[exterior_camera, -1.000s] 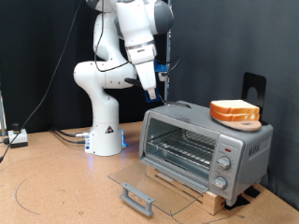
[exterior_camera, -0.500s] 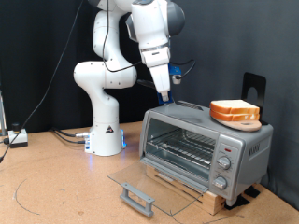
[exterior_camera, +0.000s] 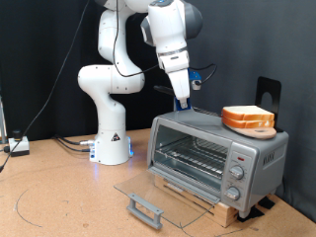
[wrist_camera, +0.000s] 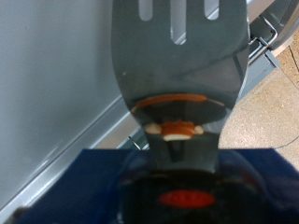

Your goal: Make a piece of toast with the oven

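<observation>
Toast (exterior_camera: 248, 118): stacked atop your oven (exterior_camera: 217, 155), door dropped for loading; fingers (exterior_camera: 185, 102) clenched on spatula (wrist_camera: 179, 56), poised beside for lifting.

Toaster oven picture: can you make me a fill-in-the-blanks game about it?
1. The toaster oven's glass door is ___.
2. The bread slices lie on ___ of the toaster oven.
3. The gripper hangs above the toaster oven and holds a slotted ___.

Missing words: open; top; spatula
</observation>
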You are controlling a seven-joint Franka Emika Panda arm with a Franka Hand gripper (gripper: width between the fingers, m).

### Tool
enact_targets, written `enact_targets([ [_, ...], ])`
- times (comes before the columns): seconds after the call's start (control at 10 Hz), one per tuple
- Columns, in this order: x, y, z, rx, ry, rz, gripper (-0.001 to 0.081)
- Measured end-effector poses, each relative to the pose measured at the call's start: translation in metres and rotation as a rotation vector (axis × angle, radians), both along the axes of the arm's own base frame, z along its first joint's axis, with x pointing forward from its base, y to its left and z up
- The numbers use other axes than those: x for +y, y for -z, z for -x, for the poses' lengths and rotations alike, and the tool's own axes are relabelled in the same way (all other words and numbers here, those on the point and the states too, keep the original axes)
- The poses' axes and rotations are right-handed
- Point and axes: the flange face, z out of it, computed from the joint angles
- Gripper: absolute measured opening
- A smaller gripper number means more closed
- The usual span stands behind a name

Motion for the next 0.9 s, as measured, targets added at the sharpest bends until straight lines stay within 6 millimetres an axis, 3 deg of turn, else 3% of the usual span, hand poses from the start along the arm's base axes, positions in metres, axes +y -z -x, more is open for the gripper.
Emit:
enact_targets([
  [0.9,0.016,-0.001,-0.002,-0.011,0.001,-0.019,0.0413],
])
